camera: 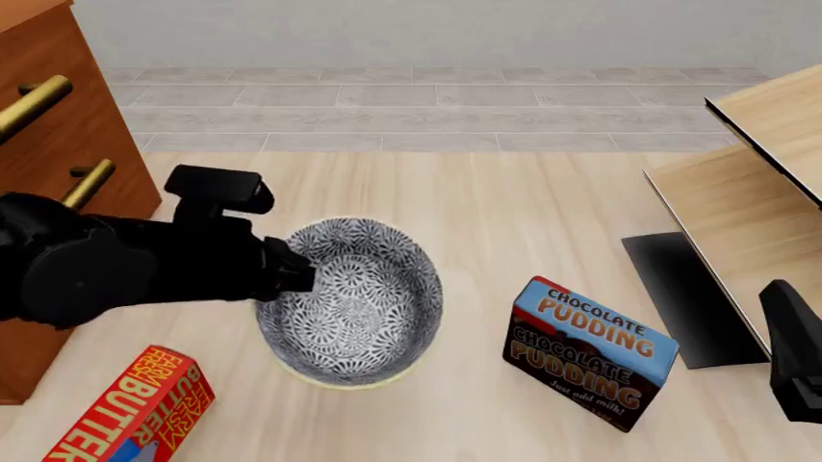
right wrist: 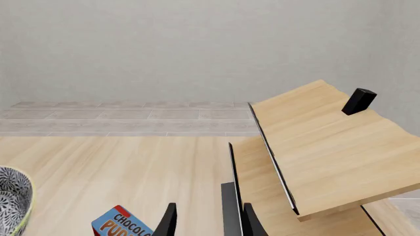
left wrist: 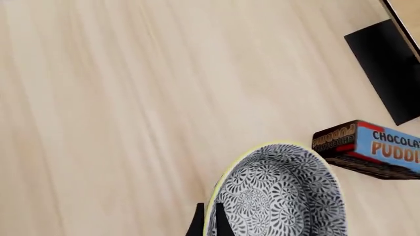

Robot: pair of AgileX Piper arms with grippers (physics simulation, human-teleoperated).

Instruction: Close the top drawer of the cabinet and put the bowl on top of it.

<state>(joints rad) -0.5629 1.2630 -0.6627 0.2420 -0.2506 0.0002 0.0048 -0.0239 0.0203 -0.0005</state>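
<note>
The bowl (camera: 366,308), blue-grey floral inside with a cream rim, hangs tilted just above the table in the front view. My left gripper (camera: 293,272) is shut on its left rim. In the left wrist view the gripper (left wrist: 208,222) has one finger on each side of the rim of the bowl (left wrist: 282,196). The reddish-brown cabinet (camera: 64,67) stands at the far left, cut off by the frame edge. Its top drawer (camera: 52,115) shows a brass handle; whether it stands open cannot be told. My right gripper (right wrist: 210,222) is open, low at the right.
A chocolate pudding box (camera: 591,351) stands right of the bowl. A butter box (camera: 129,409) lies at the front left. Pale wood furniture (camera: 757,183) with a black panel (camera: 680,298) fills the right side, close to the right arm (camera: 794,356).
</note>
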